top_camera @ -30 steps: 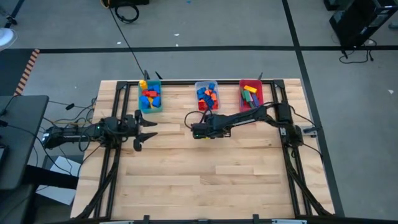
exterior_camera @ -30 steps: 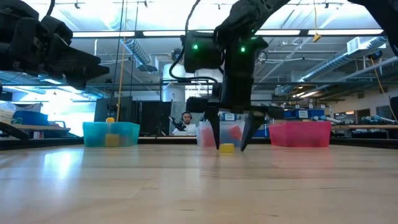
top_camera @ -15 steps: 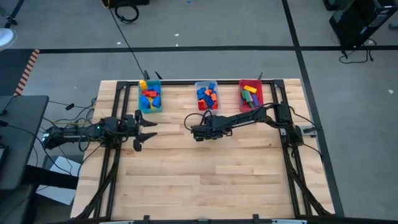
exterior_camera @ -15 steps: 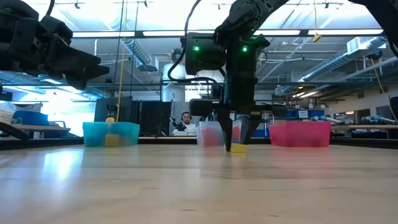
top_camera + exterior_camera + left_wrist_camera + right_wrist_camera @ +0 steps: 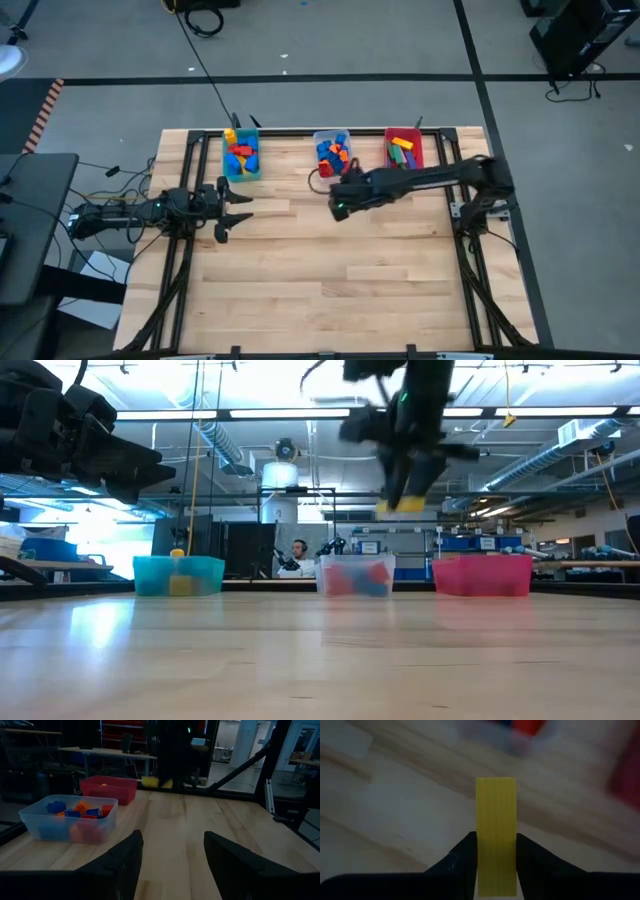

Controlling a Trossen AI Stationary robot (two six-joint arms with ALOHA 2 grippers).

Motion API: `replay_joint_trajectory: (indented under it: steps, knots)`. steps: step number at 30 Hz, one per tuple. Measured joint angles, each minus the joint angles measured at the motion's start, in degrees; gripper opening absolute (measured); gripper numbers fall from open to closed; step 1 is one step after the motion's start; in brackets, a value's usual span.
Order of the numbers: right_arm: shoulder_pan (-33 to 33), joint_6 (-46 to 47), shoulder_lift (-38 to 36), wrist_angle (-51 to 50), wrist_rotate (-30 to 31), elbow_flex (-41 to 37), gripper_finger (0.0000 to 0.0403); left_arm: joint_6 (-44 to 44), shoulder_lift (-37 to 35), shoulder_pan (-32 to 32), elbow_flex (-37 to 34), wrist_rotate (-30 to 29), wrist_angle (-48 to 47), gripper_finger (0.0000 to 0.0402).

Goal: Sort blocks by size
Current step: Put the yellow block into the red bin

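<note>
The right gripper (image 5: pixel 495 862) has picked the yellow block (image 5: pixel 495 832) off the table and now squeezes it high up, near the clear bin (image 5: pixel 333 152). Next it needs a bin. The left gripper (image 5: pixel 172 857) waits open on the left.

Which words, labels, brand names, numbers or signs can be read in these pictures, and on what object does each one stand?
None: no word, number or brand mark can be read in any view.
The yellow block in the right gripper has only plain ridges.
The teal bin, clear bin and red bin show no label.
Any signs in the room behind the table are too small and blurred to read.
</note>
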Motion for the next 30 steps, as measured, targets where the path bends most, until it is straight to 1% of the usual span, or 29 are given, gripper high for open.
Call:
replay_joint_trajectory:
  steps: [5,8,13,17,21,24,30]
  knots:
    - [-1.5,-5.6,-7.5,-7.0,5.8,0.0,0.0115,0.0,0.0,0.0,0.0,0.0,0.0,0.0219]
    - [-3.2,-9.0,-11.8,-10.5,7.5,0.0,0.0115,0.0,0.0,0.0,0.0,0.0,0.0,0.0219]
    - [-7.4,-14.2,-20.5,-9.9,9.9,-4.7,0.0115,0.0,0.0,0.0,0.0,0.0,0.0,0.0219]
    - [-12.7,-19.3,-27.3,-4.2,9.4,-12.3,0.0115,0.0,0.0,0.0,0.0,0.0,0.0,0.0219]
    - [-19.2,-25.9,-32.7,6.5,5.3,-20.6,0.0115,0.0,0.0,0.0,0.0,0.0,0.0,0.0219]
    - [-24.2,-29.6,-34.0,13.3,2.9,-25.6,0.0115,0.0,0.0,0.0,0.0,0.0,0.0,0.0219]
    - [-34.2,-32.6,-32.7,21.5,2.1,-32.5,0.0115,0.0,0.0,0.0,0.0,0.0,0.0,0.0219]
